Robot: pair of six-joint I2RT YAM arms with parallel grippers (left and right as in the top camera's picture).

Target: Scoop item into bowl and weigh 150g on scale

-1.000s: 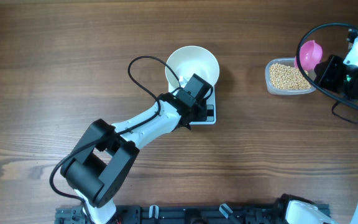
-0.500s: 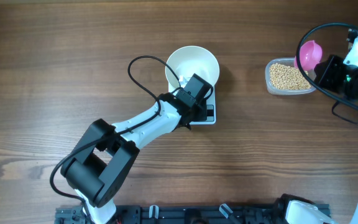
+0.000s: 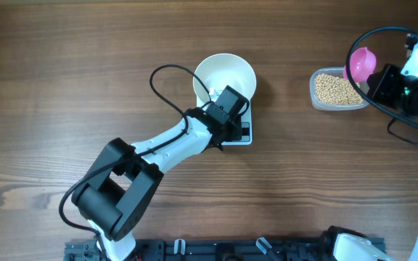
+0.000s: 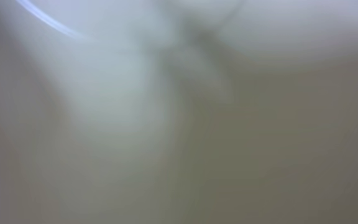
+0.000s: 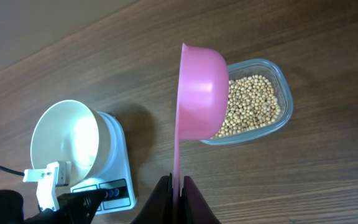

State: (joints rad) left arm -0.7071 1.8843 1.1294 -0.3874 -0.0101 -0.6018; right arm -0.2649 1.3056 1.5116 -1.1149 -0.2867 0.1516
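The beans (image 5: 248,104) lie in the tub (image 5: 283,93), well apart from the bowl (image 3: 225,76) on the scale (image 3: 246,135). Just beside them we see the scoop (image 5: 201,87) on edge, its back to them and its handle pinched in the right claw (image 5: 178,186). That arm is nearer. The left claw (image 3: 220,101), pressed together, sits at the bowl.

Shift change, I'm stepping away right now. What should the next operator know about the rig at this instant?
Grippers: left gripper shut, at the scale front panel beside the bowl, contact unclear; right gripper shut on the pink scoop handle, above the clear tub edge.
Things: beans in the clear tub, none seen in the pink scoop; bowl on the scale, empty.
Done: bowl placed. Left: scoop beans into bowl to target weight.
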